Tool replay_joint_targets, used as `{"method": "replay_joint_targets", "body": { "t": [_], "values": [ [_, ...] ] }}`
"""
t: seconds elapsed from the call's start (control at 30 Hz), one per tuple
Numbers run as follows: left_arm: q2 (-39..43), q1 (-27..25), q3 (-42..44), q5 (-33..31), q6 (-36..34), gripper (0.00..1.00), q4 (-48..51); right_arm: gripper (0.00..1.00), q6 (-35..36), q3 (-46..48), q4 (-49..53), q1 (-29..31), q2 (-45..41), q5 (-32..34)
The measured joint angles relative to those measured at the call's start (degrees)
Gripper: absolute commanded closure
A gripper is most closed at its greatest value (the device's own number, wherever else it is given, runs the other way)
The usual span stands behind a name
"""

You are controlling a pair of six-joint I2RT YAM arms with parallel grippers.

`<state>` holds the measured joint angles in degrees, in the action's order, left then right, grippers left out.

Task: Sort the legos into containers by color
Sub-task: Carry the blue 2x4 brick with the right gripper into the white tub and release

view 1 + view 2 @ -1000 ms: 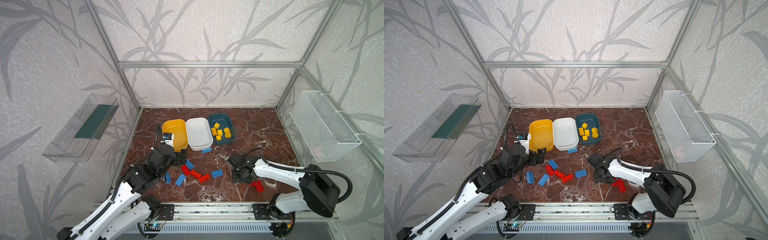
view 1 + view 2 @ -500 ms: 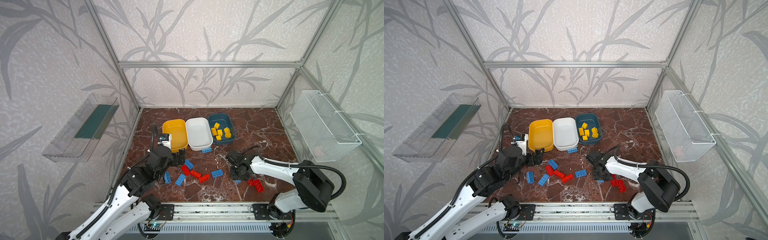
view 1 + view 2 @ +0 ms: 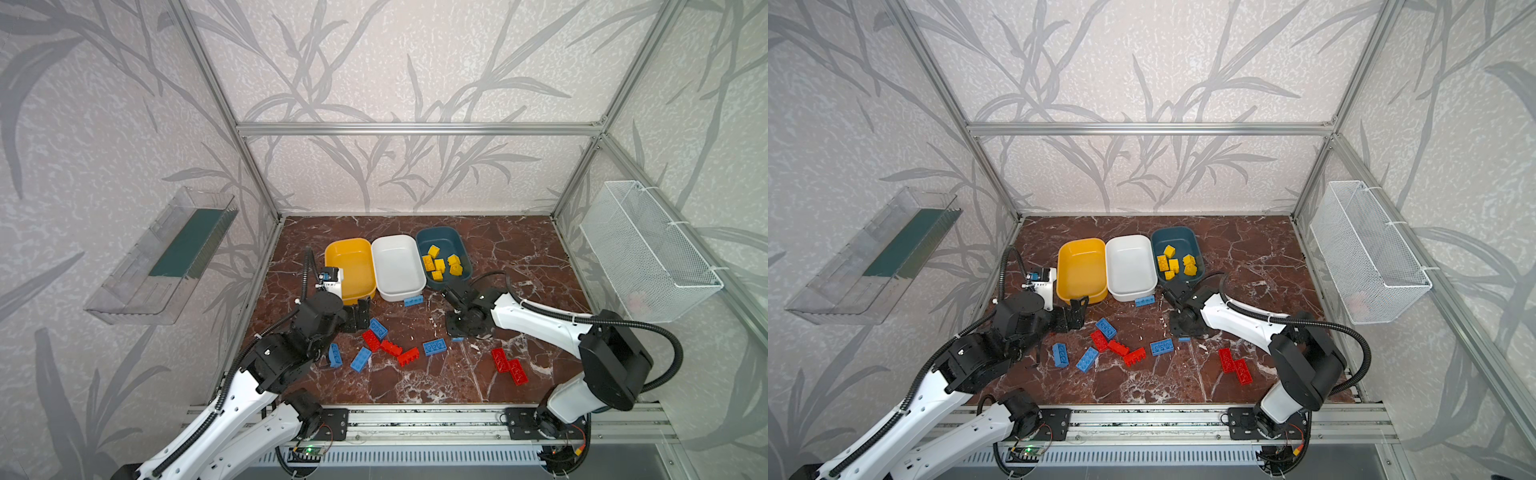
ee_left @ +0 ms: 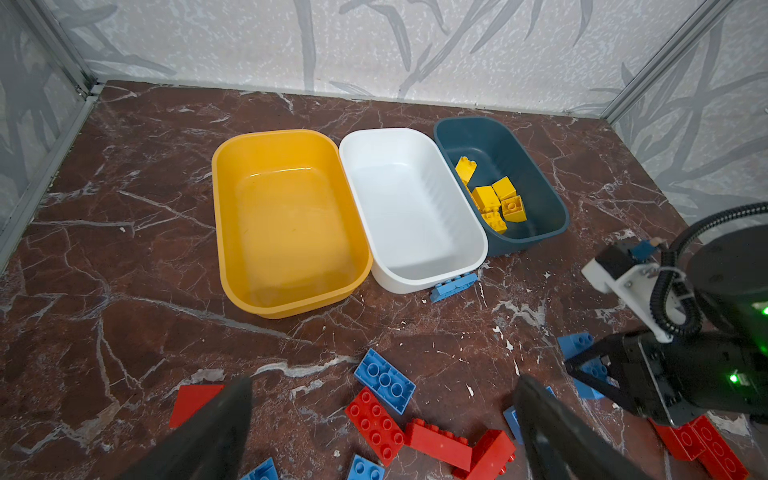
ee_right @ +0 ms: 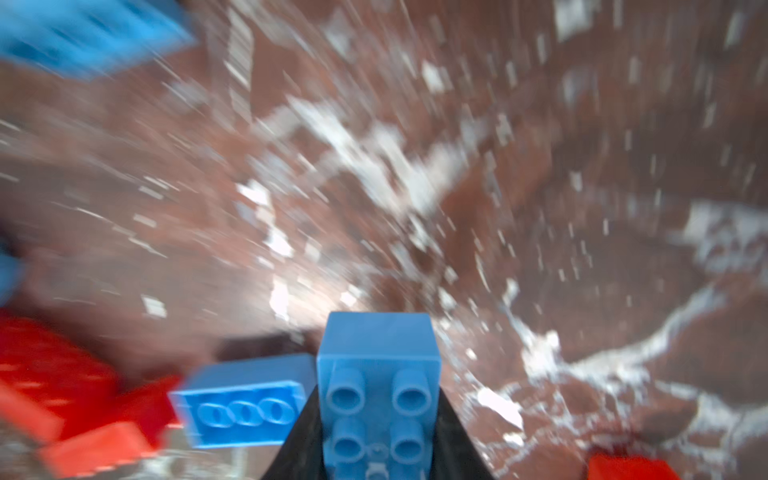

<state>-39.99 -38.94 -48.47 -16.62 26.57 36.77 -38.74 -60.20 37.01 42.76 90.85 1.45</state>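
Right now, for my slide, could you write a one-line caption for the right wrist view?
Right pincer shut on a blue brick, marble floor blurred behind, a second blue brick beside.

The left arm [image 3: 249,399] and right arm [image 3: 536,322] share glossy white link shells, bulky matte black joint housings [image 3: 613,365] and ribbed black cable hoses [image 3: 306,270]. The left gripper [image 4: 384,381] has plain black tapered fingers [image 4: 216,428]; small green lights [image 4: 733,378] glow on the right wrist.

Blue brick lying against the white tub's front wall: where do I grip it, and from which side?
Probably its two short ends, from above: the blue brick lies lengthwise against the wall of the white tub, leaving little room behind it.
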Motion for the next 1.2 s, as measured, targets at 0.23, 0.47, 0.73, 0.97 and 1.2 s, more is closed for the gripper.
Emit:
{"method": "replay_joint_targets", "body": {
  "t": [0.23,0.47,0.73,0.97,1.2],
  "values": [
    [-0.02,0.04,0.0,-0.04,0.0,0.03,0.0,0.86,5.9,-21.84,-0.48,-2.03,9.27,-2.95],
    [-0.81,0.07,0.0,-0.02,-0.13,0.03,0.04,0.86,8.15,-38.77,-2.6,-4.15,20.76,-8.44],
    [-4.92,0.07,-0.02,1.18,-1.36,0.03,0.17,0.86,8.81,-54.84,-0.74,-5.11,34.07,-10.56],
    [-6.54,0.07,-0.02,2.64,-2.71,0.03,1.18,0.61,9.46,-63.19,3.48,-5.35,40.83,-10.82],
    [-8.11,0.07,-0.33,6.01,-4.83,0.01,1.33,0.36,10.03,-65.29,5.55,-6.64,41.99,-12.35]
  ]
}}
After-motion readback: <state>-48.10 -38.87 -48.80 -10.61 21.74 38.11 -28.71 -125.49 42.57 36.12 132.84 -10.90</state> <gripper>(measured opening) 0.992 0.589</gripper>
